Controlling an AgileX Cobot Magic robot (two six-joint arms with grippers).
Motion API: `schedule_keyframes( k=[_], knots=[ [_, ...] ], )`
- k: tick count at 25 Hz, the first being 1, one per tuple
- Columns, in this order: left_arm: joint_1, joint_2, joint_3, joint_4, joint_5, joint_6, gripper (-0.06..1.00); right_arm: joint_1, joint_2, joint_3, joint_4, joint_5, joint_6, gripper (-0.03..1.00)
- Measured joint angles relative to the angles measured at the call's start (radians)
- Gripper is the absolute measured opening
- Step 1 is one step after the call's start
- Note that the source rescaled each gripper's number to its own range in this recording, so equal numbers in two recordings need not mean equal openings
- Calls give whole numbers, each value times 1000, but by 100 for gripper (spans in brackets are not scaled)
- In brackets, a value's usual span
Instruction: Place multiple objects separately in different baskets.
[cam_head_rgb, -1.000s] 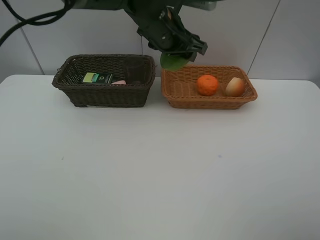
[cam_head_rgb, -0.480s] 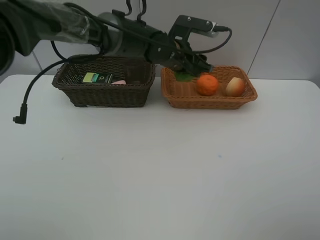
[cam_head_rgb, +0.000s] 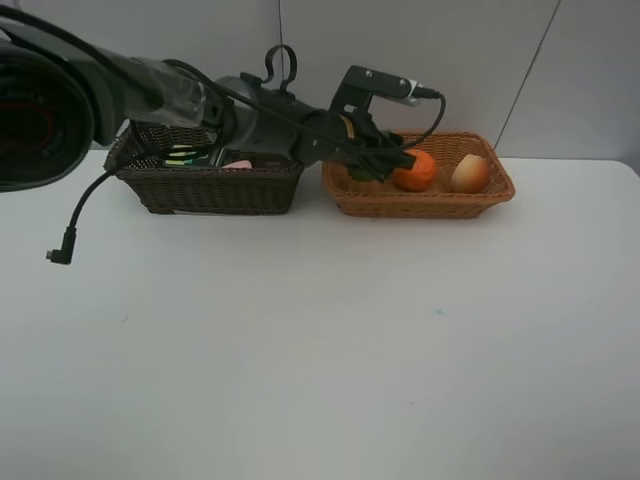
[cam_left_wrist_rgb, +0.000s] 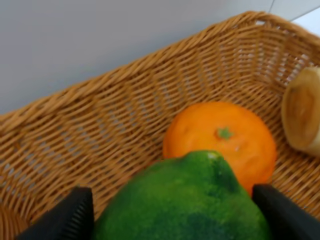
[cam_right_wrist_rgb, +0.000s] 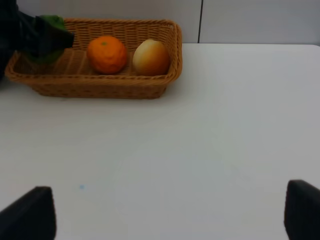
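My left gripper (cam_head_rgb: 384, 160) reaches across into the light orange-tan basket (cam_head_rgb: 420, 205) and is shut on the green lime (cam_left_wrist_rgb: 185, 205), low at the basket's left end, next to the tangerine (cam_head_rgb: 414, 169). The apple-like fruit (cam_head_rgb: 469, 173) lies to the tangerine's right. The left wrist view shows the lime between the fingers (cam_left_wrist_rgb: 70, 220), in front of the tangerine (cam_left_wrist_rgb: 220, 140). The dark brown basket (cam_head_rgb: 200, 190) holds the green-label bottle (cam_head_rgb: 185, 157) and the pink bottle (cam_head_rgb: 238, 164); the cup is hidden. My right gripper (cam_right_wrist_rgb: 165, 220) is open over the bare table.
The left arm (cam_head_rgb: 270, 125) lies across the top of the dark basket. A loose cable end (cam_head_rgb: 62, 255) hangs over the table's left side. A wall stands right behind both baskets. The white table (cam_head_rgb: 320, 350) stretches in front.
The left gripper has come down with the lime from above the light basket's back left corner into the basket, beside the tangerine. The arm now lies lower across the dark basket.
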Motion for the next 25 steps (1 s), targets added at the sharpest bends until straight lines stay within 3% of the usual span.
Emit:
schedule_keyframes(
  k=[12,17,25],
  knots=[
    [7,13,0,0,6,0,80,0,0,0,-1,0,0,97],
    [7,13,0,0,-11,0,98,0,0,0,-1,0,0,97],
    [7,-39,0,0,41,0,100,0,0,0,-1,0,0,97]
  ],
)
